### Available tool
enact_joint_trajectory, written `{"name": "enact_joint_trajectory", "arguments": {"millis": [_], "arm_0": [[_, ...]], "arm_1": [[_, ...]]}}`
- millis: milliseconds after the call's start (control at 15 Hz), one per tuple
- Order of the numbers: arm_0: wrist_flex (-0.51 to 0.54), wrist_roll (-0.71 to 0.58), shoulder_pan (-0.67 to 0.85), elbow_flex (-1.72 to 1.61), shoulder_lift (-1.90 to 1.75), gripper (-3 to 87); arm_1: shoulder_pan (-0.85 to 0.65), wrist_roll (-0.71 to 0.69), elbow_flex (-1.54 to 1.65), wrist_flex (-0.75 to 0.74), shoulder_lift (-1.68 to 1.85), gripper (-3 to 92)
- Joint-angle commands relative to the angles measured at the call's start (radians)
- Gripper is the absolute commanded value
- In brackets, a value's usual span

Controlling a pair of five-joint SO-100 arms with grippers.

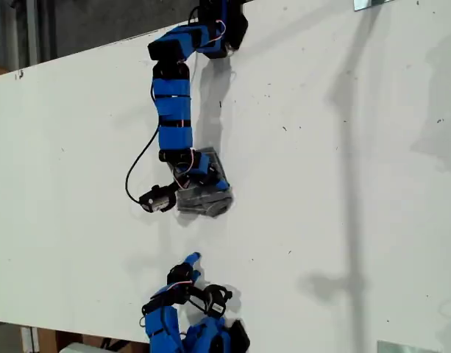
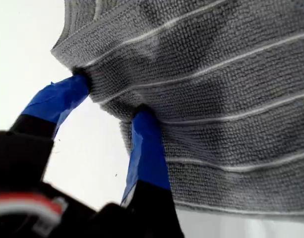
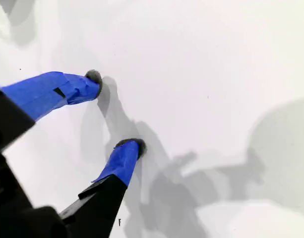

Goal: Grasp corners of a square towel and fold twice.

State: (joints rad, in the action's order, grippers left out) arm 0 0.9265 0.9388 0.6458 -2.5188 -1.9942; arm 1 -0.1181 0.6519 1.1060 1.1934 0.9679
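The towel is a small dark grey bundle on the white table, near the middle of the exterior view. In the first wrist view the towel covers the upper right of the picture, its pale stripes running across it. My first gripper grips a bunched edge of it, blue fingertips pressed into the cloth; I cannot pick out the corners. The same gripper sits over the bundle in the exterior view. My second gripper stands open over bare table, nothing between its fingers, at the bottom of the exterior view, apart from the towel.
A black cable loops off the first arm toward the exterior view's left. The first arm's base is at the table's top edge, the second arm's base at the bottom edge. Arm shadows fall across the table.
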Motion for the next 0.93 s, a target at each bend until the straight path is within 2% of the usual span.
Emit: {"name": "enact_joint_trajectory", "arguments": {"millis": [0, 200, 467, 867], "arm_0": [[0.005, 0.005, 0.012, 0.034, -0.009, 21.6], [0.005, 0.005, 0.012, 0.034, -0.009, 21.7], [0.005, 0.005, 0.012, 0.034, -0.009, 21.6], [0.005, 0.005, 0.012, 0.034, -0.009, 21.6]], "arm_1": [[-0.029, -0.018, -0.072, 0.048, 0.112, 19.4], [-0.063, -0.032, -0.064, 0.060, 0.206, 19.4], [-0.035, -0.021, -0.110, -0.009, 0.000, 19.4], [-0.011, -0.012, -0.183, 0.021, -0.078, 19.1]]}}
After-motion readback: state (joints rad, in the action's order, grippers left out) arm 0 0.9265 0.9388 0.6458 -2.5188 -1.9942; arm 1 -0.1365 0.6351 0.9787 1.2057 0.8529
